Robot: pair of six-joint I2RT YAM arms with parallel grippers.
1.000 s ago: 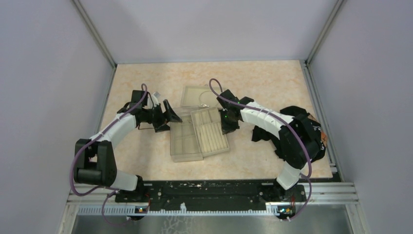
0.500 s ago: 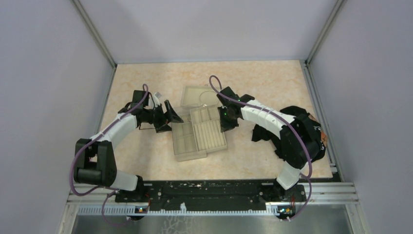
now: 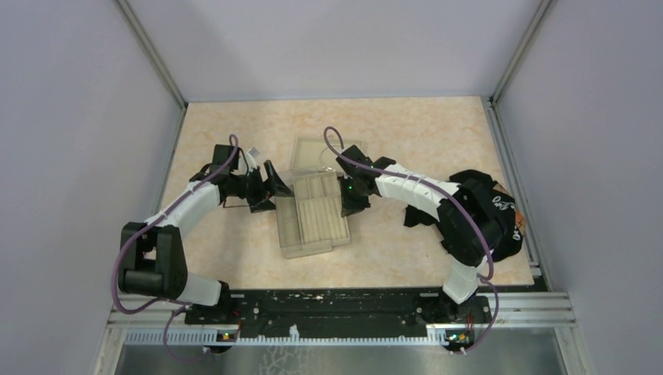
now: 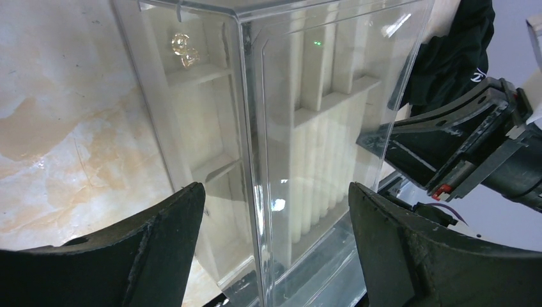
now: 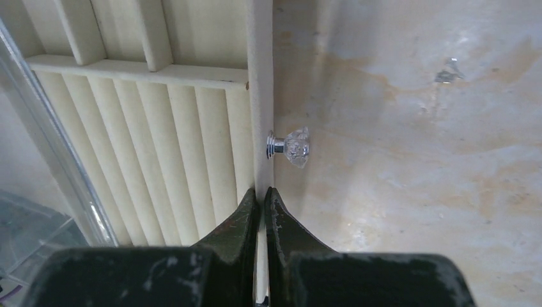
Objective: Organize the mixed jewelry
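Jewelry [image 4: 182, 50]: tiny bits, judged light, slippery; fingertip pinch advised. Left gripper [image 4: 275, 192]: spread open by case [image 4: 249, 128]. Right gripper [image 5: 261, 192]: clamped shut on drawer [image 5: 160, 147] wall.

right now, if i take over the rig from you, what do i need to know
Left gripper: open, holding nothing, at the left edge of the compartment tray.
Right gripper: shut on the thin front wall of the ridged tray, just below its crystal knob.
Things: two small gold-tinted bits sit in an end compartment of the compartment tray. The ridged tray lies partly over that tray. A looped piece of jewelry also shows in the tray at the back.
Done: those bits look sorted.
Left: settle the ridged tray, then find and sort the remaining pieces.
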